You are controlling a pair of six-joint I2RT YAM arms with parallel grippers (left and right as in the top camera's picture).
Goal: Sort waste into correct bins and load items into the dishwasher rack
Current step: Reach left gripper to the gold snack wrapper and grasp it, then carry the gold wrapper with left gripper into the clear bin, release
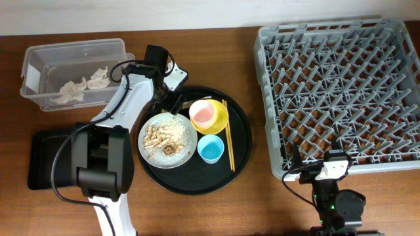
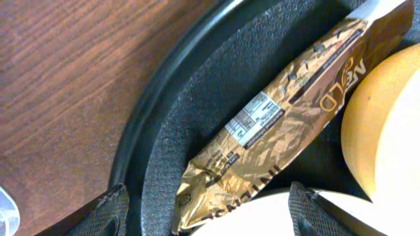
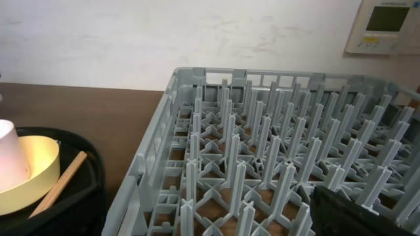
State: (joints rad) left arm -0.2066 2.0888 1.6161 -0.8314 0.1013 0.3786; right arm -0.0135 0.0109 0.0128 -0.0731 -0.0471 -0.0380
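Nearest the left wrist camera, the left gripper (image 2: 207, 213) stands with its dark fingertips (image 2: 108, 213) spread wide, gripping nothing. The lower end of a gold-brown coffee sachet (image 2: 275, 124) lies in the gap between them on the round black tray (image 2: 141, 141). The yellow bowl (image 2: 387, 124) is just to the gripper's right, and the grey plate (image 2: 374, 216) is under its right finger.

Judged from the overhead view, the task is barely begun. White napkins (image 1: 82, 86) lie in the clear tub (image 1: 39, 56), but the plate's food scraps (image 1: 161, 139) are not yet sorted. The dishwasher rack (image 1: 338, 92) holds nothing. The pink cup (image 1: 202, 113), blue cup (image 1: 211, 149) and chopsticks (image 1: 230, 134) are all on the round tray.

Only the left wrist view shows the sachet clearly; overhead, the gripper hides part of it. Only overhead shows the black rectangular tray (image 1: 42, 157) by the left arm's base. It also shows the right gripper (image 1: 320, 164) at the rack's near edge, jaws wide and empty.
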